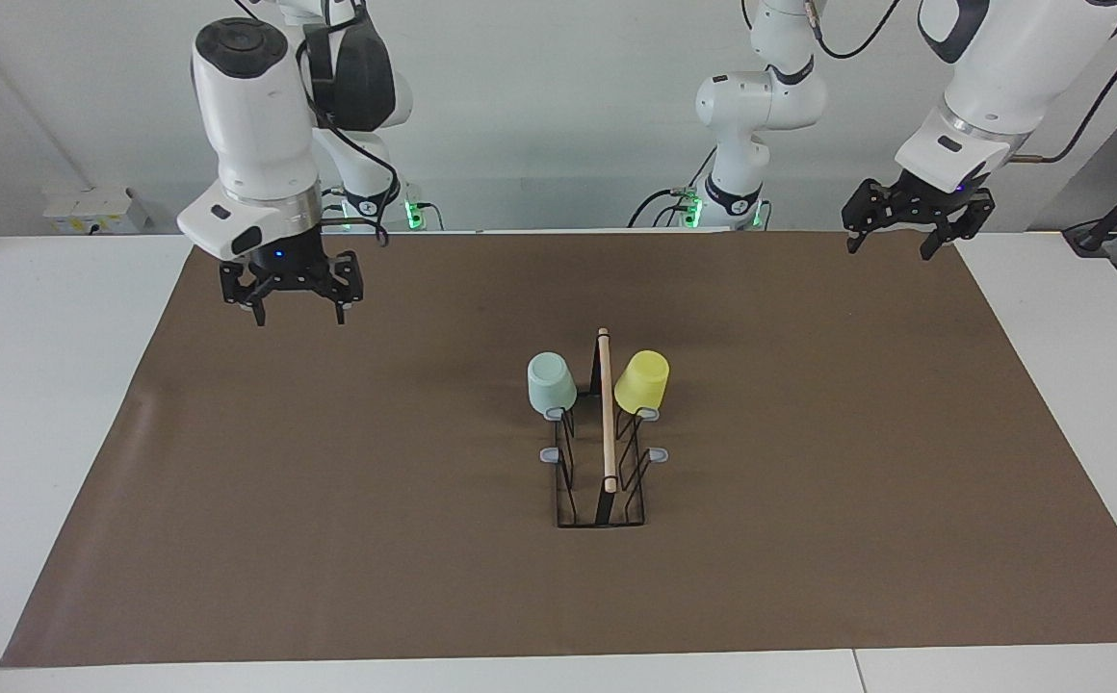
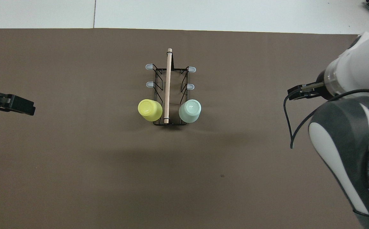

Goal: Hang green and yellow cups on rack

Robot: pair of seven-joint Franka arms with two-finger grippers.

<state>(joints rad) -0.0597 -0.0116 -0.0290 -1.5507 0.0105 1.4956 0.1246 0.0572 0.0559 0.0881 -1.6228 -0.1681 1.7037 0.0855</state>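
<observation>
Both cups are home, green cup (image 1: 551,382) and yellow cup (image 1: 642,381) capping the rack (image 1: 605,452) prongs nearest the robots, well apart from the left tool (image 1: 910,236) and right tool (image 1: 294,298), both spread open, empty, so nothing looks left.

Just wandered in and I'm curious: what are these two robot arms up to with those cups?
Nothing is being handled right now. The green cup and the yellow cup both hang upside down on the rack, on the prongs nearest the robots, one each side of its wooden rod. The left hand and right hand hover open and empty over the brown mat.
</observation>
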